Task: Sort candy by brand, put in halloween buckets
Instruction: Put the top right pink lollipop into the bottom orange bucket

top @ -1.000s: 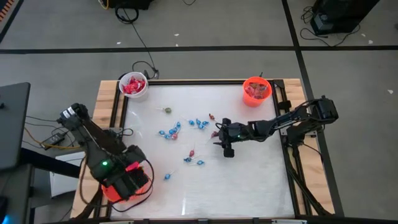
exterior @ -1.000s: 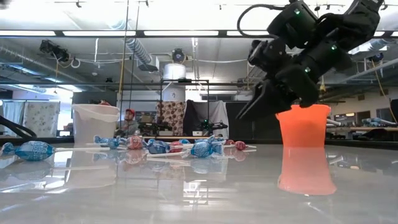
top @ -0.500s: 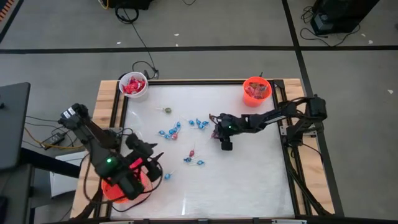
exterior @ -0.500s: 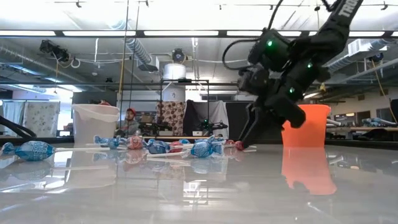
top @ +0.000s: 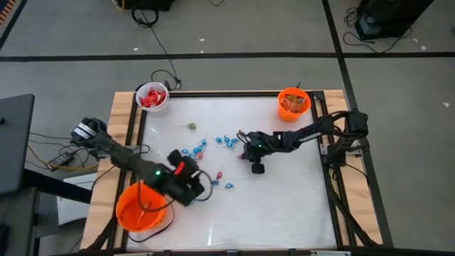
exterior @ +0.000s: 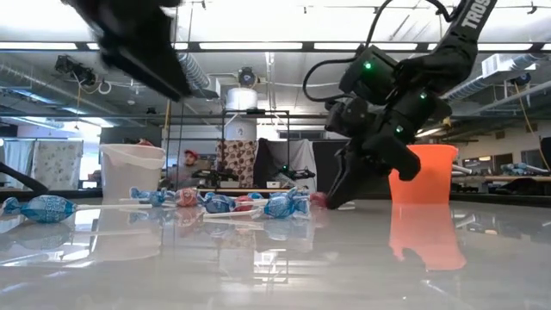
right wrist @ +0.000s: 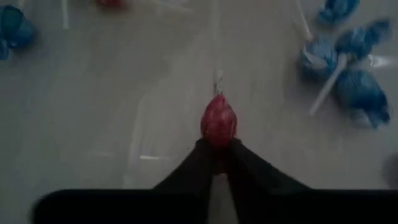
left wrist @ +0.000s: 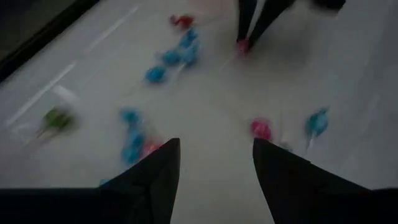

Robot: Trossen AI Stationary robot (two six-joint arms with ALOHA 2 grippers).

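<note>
Right gripper (right wrist: 216,148) pinches a red lollipop (right wrist: 218,121) by the base of its wrapped head, down on the table (top: 284,206) just right of centre, toward the far edge. It looks light, the wrapper crinkly and slippery; the head points away from the fingers, its stick hidden.

Left gripper (left wrist: 214,163) hangs open over the table's left half.

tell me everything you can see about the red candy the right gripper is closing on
The red candy is a small rounded sweet in shiny red wrapping, with a thin twisted tip at the end away from the fingers. It lies low on the white table, right of the blue candy cluster. The right gripper has its two dark fingers pinched together against its near end. Whether it has a stick cannot be seen.
</note>
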